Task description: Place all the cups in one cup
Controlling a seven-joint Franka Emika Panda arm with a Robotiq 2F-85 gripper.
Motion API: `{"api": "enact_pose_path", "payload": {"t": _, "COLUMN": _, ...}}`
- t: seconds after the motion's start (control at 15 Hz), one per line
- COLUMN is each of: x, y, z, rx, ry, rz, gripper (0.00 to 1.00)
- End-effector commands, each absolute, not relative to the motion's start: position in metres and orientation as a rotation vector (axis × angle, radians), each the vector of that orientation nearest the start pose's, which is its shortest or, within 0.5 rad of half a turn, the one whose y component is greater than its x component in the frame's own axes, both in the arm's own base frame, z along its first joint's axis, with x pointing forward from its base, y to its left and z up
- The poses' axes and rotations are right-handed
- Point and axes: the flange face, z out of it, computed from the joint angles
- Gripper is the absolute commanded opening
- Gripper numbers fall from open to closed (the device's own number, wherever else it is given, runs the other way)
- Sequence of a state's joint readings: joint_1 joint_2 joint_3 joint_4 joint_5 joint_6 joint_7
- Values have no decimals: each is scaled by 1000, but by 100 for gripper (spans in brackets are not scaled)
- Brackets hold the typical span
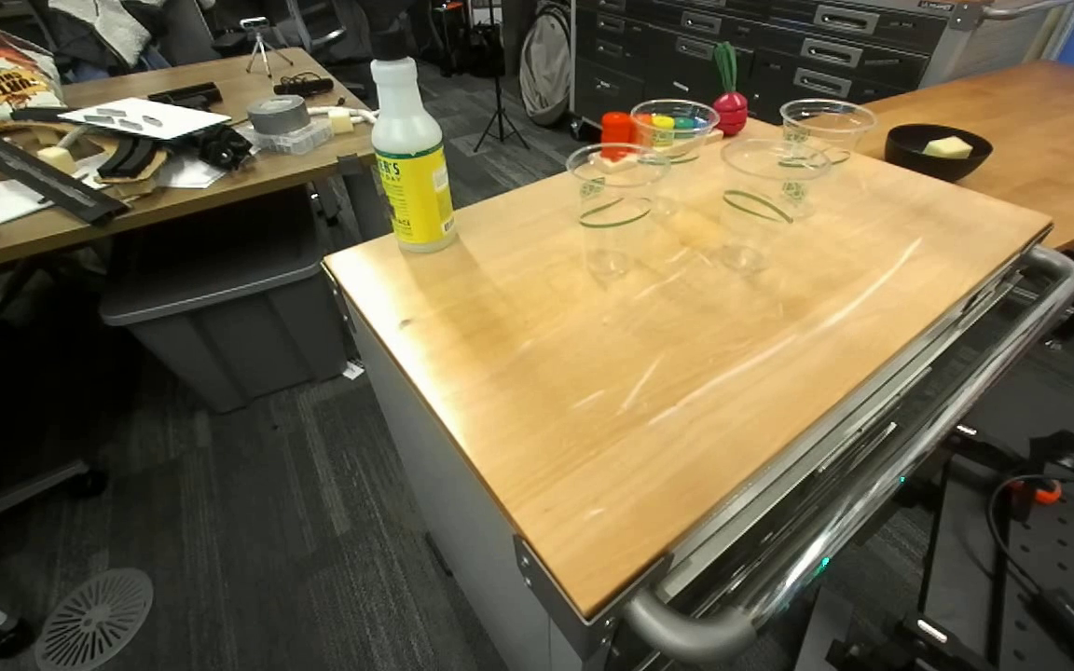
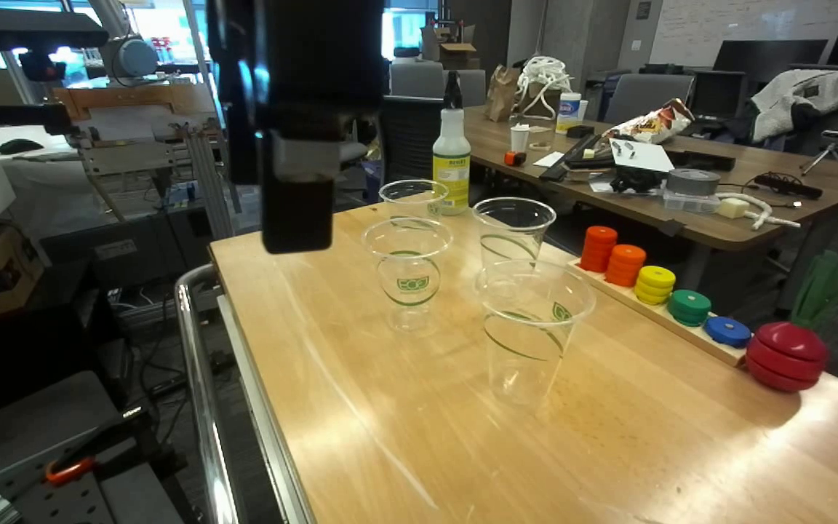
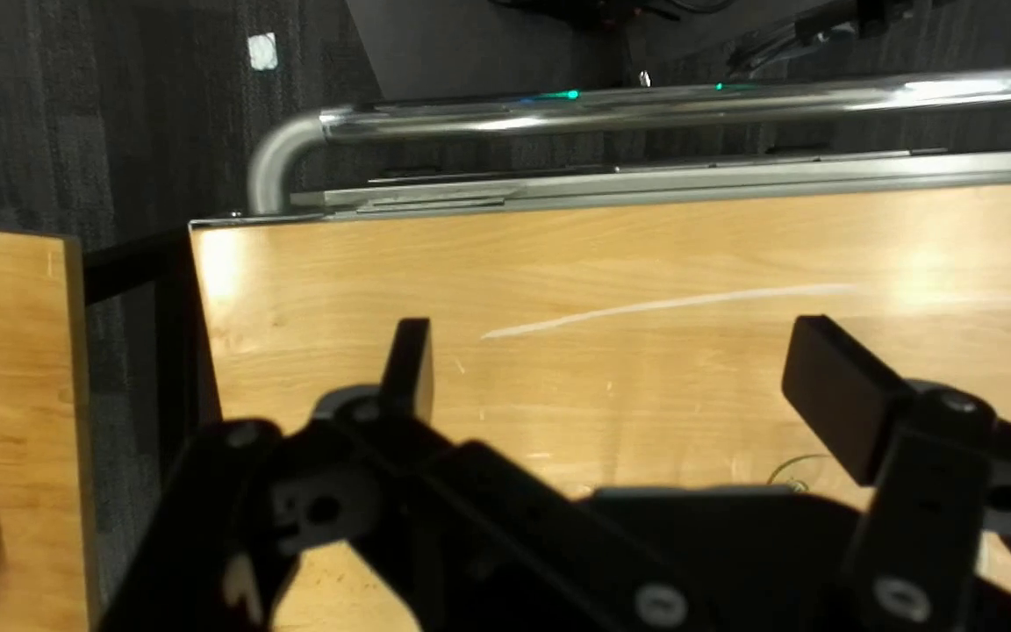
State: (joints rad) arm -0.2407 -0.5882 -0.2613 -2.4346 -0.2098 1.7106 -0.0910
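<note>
Several clear tumblers stand upright and apart on the wooden cart top. In an exterior view they are a near cup (image 2: 528,342), a cup left of it (image 2: 410,276), a cup behind (image 2: 511,236) and a far cup (image 2: 412,202) beside the bottle. An exterior view also shows cups at the front (image 1: 613,214) (image 1: 765,210) and farther back (image 1: 674,130) (image 1: 826,130). My gripper (image 3: 618,360) is open and empty above the cart top; it shows dark in an exterior view (image 2: 297,218), left of the cups. Part of a cup (image 3: 799,470) shows beside the right finger, mostly hidden.
A yellow-green bottle (image 1: 414,177) stands at a cart corner. A wooden strip with coloured rings (image 2: 655,284) and a red toy radish (image 2: 786,356) lie along one edge. A metal handle rail (image 3: 646,110) runs along another. A black bowl (image 1: 938,154) sits on an adjoining table.
</note>
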Motion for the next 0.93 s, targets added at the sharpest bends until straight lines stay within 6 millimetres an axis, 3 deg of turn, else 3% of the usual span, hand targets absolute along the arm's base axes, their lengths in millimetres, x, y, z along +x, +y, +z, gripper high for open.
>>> {"api": "enact_pose_path", "payload": {"t": 0.0, "x": 327, "y": -237, "z": 503, "rx": -3042, "ry": 538, "rz": 156, "gripper": 100}}
{"api": "enact_pose_path", "payload": {"t": 0.33, "x": 377, "y": -264, "z": 496, "rx": -2997, "ry": 554, "rz": 125, "gripper": 100}}
{"api": "enact_pose_path", "payload": {"t": 0.53, "x": 411, "y": -274, "z": 472, "rx": -3023, "ry": 601, "rz": 226, "gripper": 100}}
{"api": "enact_pose_path", "payload": {"t": 0.87, "x": 445, "y": -294, "z": 427, "rx": -3028, "ry": 639, "rz": 382, "gripper": 100}}
